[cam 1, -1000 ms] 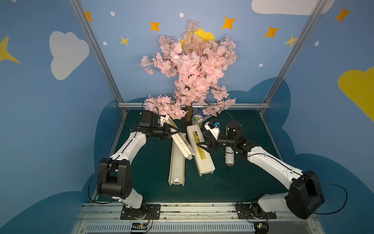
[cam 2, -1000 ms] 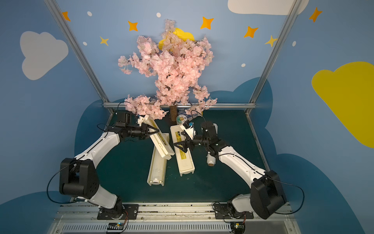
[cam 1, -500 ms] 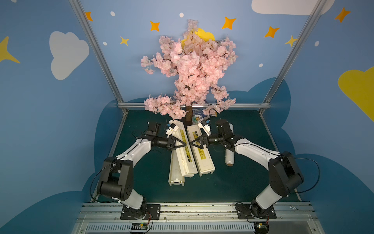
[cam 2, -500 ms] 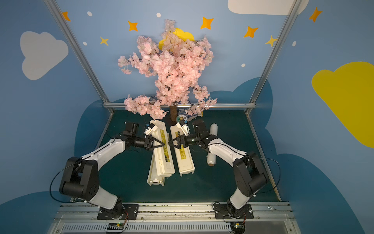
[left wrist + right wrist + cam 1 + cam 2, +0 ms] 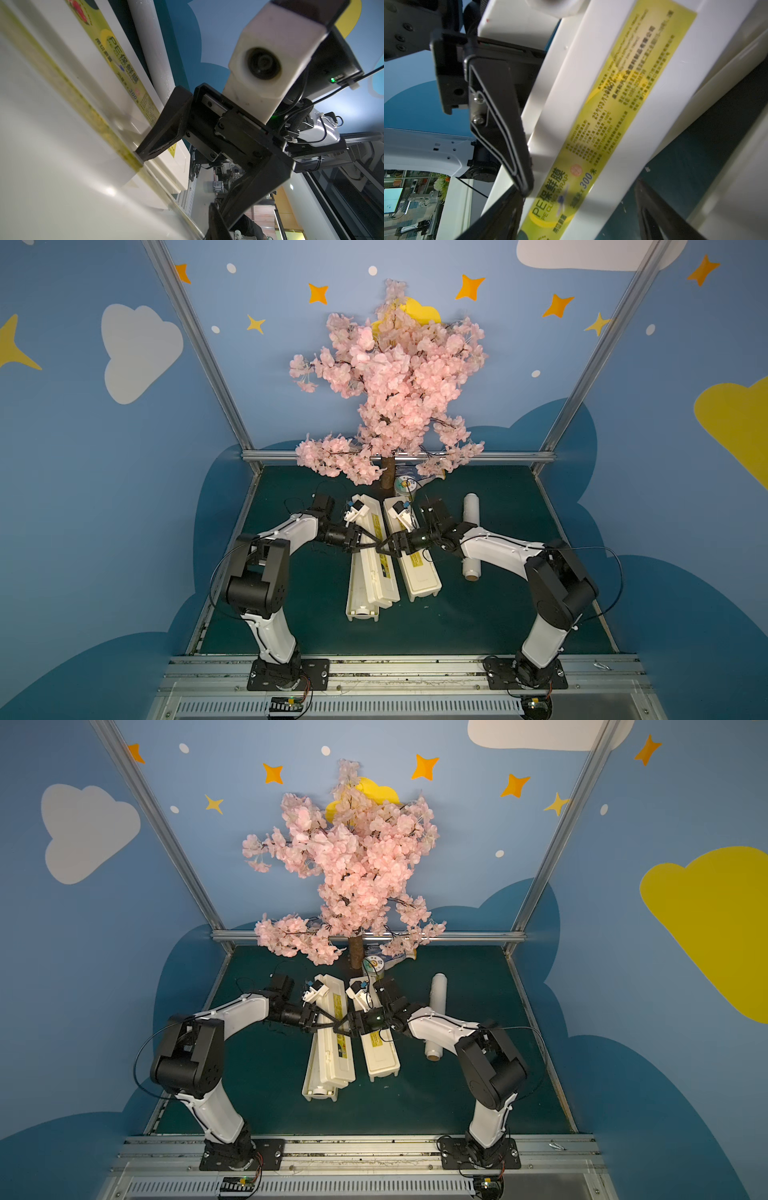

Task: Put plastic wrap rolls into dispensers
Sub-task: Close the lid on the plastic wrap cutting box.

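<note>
Two cream dispensers lie side by side mid-table. The left dispenser (image 5: 371,572) has its labelled lid (image 5: 612,104) lowered askew over the base, whose near end (image 5: 362,612) sticks out; its trough is partly hidden. My left gripper (image 5: 371,544) is shut on that lid's edge, one finger (image 5: 500,124) lying flat on it. My right gripper (image 5: 384,548) reaches across from the other side, open, its jaws straddling the same lid (image 5: 577,207). The right dispenser (image 5: 417,572) is closed. One plastic wrap roll (image 5: 471,535) lies free on the mat to its right.
A pink blossom tree (image 5: 390,385) stands at the back centre, with a green-and-white can (image 5: 404,486) by its trunk, just beyond the dispensers' far ends. Metal frame posts and blue walls bound the green mat (image 5: 498,614).
The left arm has lowered the raised lid down over its base. The right gripper has moved left from the right dispenser to that lid, and its jaws have narrowed slightly.
</note>
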Action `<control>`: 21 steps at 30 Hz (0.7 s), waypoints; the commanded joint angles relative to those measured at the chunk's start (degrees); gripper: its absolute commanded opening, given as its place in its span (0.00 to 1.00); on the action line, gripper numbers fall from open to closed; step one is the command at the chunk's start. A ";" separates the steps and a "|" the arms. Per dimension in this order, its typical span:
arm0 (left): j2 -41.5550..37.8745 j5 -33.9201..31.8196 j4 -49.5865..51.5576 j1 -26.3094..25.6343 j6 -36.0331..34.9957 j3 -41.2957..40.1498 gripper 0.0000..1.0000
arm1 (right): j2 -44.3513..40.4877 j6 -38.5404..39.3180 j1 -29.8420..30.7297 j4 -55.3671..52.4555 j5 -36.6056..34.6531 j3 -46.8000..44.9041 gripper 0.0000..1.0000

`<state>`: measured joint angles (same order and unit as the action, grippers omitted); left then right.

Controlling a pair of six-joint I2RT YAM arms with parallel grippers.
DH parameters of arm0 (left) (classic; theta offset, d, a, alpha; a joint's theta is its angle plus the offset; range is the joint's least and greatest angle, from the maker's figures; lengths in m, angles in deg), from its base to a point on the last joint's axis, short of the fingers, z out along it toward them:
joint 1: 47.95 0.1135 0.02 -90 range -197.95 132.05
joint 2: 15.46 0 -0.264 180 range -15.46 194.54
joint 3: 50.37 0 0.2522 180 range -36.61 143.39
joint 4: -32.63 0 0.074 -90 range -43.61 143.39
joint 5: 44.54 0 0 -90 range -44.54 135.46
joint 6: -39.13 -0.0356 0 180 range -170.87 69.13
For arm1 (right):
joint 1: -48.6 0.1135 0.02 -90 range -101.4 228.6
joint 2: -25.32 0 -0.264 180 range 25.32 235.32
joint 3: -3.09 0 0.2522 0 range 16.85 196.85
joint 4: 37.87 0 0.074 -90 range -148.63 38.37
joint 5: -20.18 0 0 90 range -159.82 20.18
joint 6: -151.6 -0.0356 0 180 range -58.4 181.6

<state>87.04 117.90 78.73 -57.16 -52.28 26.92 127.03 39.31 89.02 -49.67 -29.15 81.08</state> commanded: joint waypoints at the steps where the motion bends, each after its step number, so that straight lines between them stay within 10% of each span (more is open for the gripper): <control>1: -0.70 1.45 5.77 0.89 -4.39 0.46 0.16 | 0.03 -0.96 0.38 1.76 1.26 -1.54 0.83; 7: -0.19 -3.25 9.41 2.09 -6.07 2.12 0.22 | 2.58 -2.06 2.57 4.26 4.42 -0.95 0.84; 14: -1.79 -11.27 9.09 2.08 -4.83 1.28 0.61 | 4.74 -4.37 4.59 5.94 4.41 -0.77 0.84; 21: -4.02 -22.39 10.93 2.20 -4.12 2.49 0.73 | 4.31 -4.71 5.09 2.53 -0.90 -1.36 0.84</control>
<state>85.21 101.88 87.60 -55.11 -56.41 28.12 130.09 35.01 93.85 -43.01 -26.83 80.38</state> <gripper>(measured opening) 0.732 0.839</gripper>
